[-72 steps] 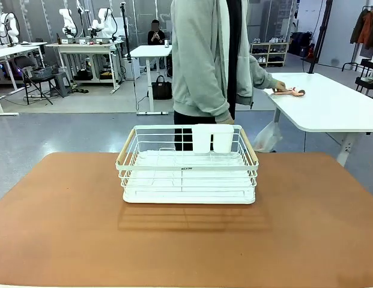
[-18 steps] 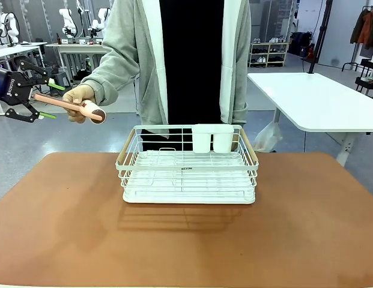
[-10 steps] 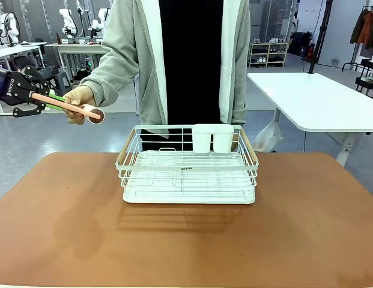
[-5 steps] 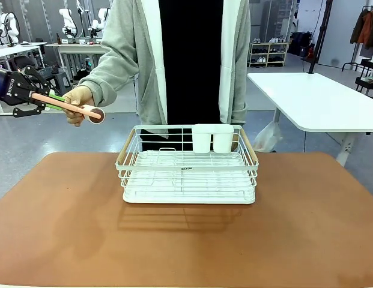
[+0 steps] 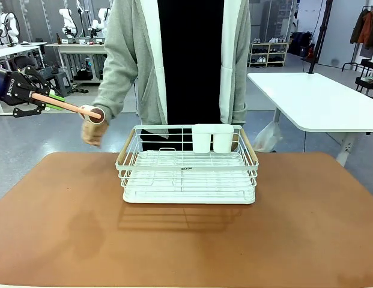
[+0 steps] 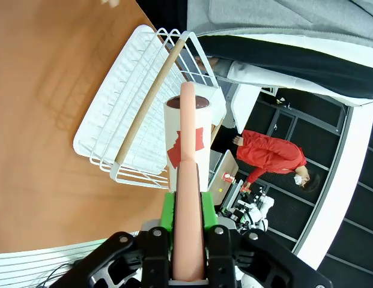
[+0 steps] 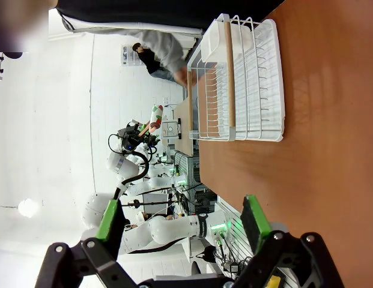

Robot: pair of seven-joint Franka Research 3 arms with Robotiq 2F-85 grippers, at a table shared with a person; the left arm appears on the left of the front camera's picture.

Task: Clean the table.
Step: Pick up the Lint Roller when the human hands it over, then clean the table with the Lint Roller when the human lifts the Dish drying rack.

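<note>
- Step in hand, as judged: the cleaning tool is in the robot's grip and must now go down to the table (image 5: 186, 246). No contact with the top is made yet.
- Left gripper (image 5: 50, 101): raised at the far left, above the table's left part. Its green pads are pressed onto the pink handle of a roller (image 5: 93, 114). The left wrist view confirms this: the gripper (image 6: 187, 211) pinches the handle from both sides, and the white roller (image 6: 187, 141) juts straight ahead.
- The head appears to be a sticky lint-type roll with reddish marks; the pictures do not settle this.
- Person's hand (image 5: 92, 133): just below the roller head, apart from it and holding nothing.
- Right gripper (image 7: 180, 221): fingers spread wide, nothing between them, above the table's near right part.
- Table: broad terracotta top between robot and person. A white wire dish rack (image 5: 187, 170) stands at its middle, towards the far edge; no loose debris can be made out.
- Recommended practice:
  - Clear the person's hand before descending.
  - Lower until the roll lies flat, its axis level with the top.
  - Use light, even pressure and straight overlapping passes.
  - Stay off the rack's wires.
- Risk: the handle is long and gripped near its end, so hard pressing may twist it in the pads.
</note>
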